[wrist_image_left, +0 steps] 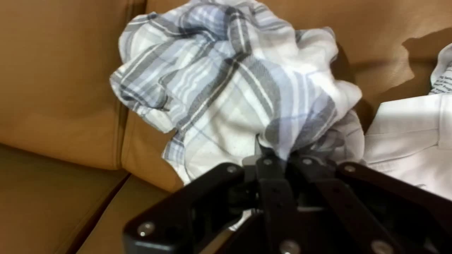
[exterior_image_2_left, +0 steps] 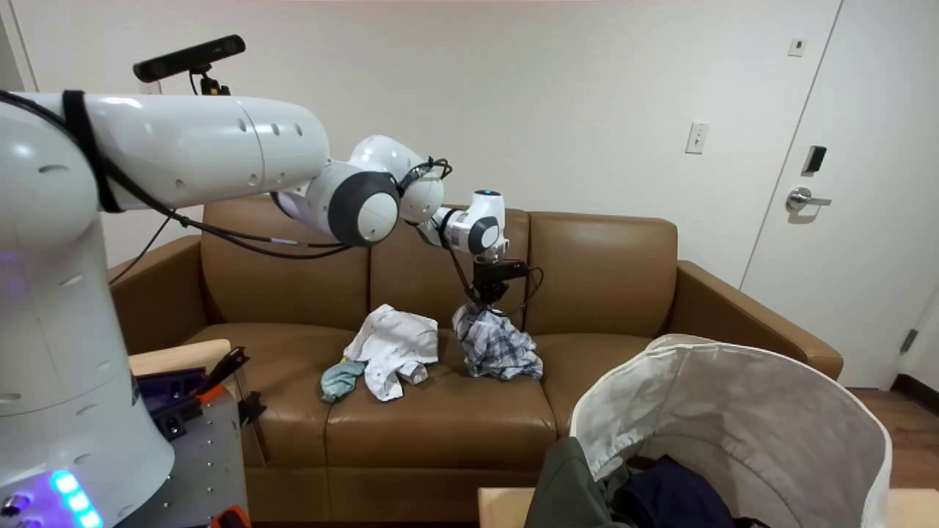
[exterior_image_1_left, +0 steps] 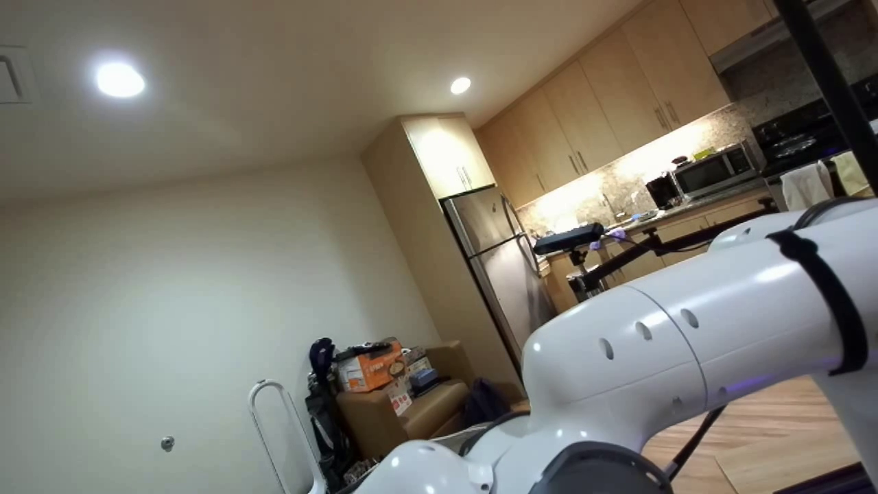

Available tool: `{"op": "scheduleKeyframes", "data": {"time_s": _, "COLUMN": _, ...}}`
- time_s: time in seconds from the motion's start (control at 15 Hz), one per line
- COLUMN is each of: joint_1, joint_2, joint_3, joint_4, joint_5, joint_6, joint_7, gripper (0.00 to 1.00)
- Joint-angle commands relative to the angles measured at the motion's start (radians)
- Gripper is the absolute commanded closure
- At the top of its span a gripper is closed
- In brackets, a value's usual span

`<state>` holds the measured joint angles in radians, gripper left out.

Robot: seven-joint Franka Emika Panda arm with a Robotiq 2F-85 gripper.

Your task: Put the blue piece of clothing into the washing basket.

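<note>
I see the gripper (wrist_image_left: 286, 162) clenched on the plaid cloth (wrist_image_left: 229, 88), with a fold of it pinched fast. The lower part of this cloth seems to rest on the sofa (exterior_image_2_left: 601, 257); whether it is partly lifted, I cannot say. Which garment the task calls blue is not fully certain to me. The navy cloth (exterior_image_2_left: 671, 495) lies already inside the basket (exterior_image_2_left: 770, 411); the plaid one has bluish stripes, and since it is in the grip, I suppose that it is the one to carry. If the navy one is meant, the wrong piece could go in.

The main danger, I think, is slipping: the pinch takes only a small fold, so the weight of the rest could pull it out during a lift. The white cloth (exterior_image_2_left: 396, 348) is just beside, so a low sideways move could drag it along. At the basket, which stands well apart, a hanging end could catch on the rim, or a too early release could drop everything outside.
</note>
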<state>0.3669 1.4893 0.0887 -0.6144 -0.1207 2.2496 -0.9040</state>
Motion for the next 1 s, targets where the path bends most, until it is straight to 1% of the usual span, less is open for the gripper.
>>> {"op": "scheduleKeyframes", "data": {"time_s": 0.0, "joint_1": -0.02, "joint_2": 0.001, "joint_3": 0.056, "joint_4": -0.072, "joint_5": 0.042, "joint_6": 0.013, "joint_7": 0.039, "gripper": 0.95}}
{"op": "scheduleKeyframes", "data": {"time_s": 0.13, "joint_1": -0.023, "joint_2": 0.003, "joint_3": 0.078, "joint_4": -0.098, "joint_5": 0.055, "joint_6": 0.017, "joint_7": 0.042, "gripper": 0.94}}
{"op": "scheduleKeyframes", "data": {"time_s": 0.2, "joint_1": -0.022, "joint_2": 0.004, "joint_3": 0.077, "joint_4": -0.108, "joint_5": 0.057, "joint_6": 0.016, "joint_7": 0.056, "gripper": 0.7}}
{"op": "scheduleKeyframes", "data": {"time_s": 0.27, "joint_1": -0.026, "joint_2": 0.004, "joint_3": 0.085, "joint_4": -0.117, "joint_5": 0.06, "joint_6": 0.027, "joint_7": 0.058, "gripper": 0.67}}
{"op": "scheduleKeyframes", "data": {"time_s": 0.53, "joint_1": -0.03, "joint_2": -0.029, "joint_3": 0.055, "joint_4": -0.168, "joint_5": 0.044, "joint_6": 0.12, "joint_7": 0.106, "gripper": 0.42}}
{"op": "scheduleKeyframes", "data": {"time_s": 0.67, "joint_1": -0.029, "joint_2": -0.058, "joint_3": 0.018, "joint_4": -0.183, "joint_5": 0.026, "joint_6": 0.174, "joint_7": 0.137, "gripper": 0.29}}
{"op": "scheduleKeyframes", "data": {"time_s": 0.8, "joint_1": -0.024, "joint_2": -0.095, "joint_3": -0.035, "joint_4": -0.193, "joint_5": 0.009, "joint_6": 0.215, "joint_7": 0.17, "gripper": 0.16}}
{"op": "scheduleKeyframes", "data": {"time_s": 0.87, "joint_1": -0.021, "joint_2": -0.116, "joint_3": -0.063, "joint_4": -0.198, "joint_5": 0.004, "joint_6": 0.219, "joint_7": 0.186, "gripper": 0.1}}
{"op": "scheduleKeyframes", "data": {"time_s": 0.93, "joint_1": -0.025, "joint_2": -0.143, "joint_3": -0.071, "joint_4": -0.205, "joint_5": 0.013, "joint_6": 0.213, "joint_7": 0.188, "gripper": 0.03}}
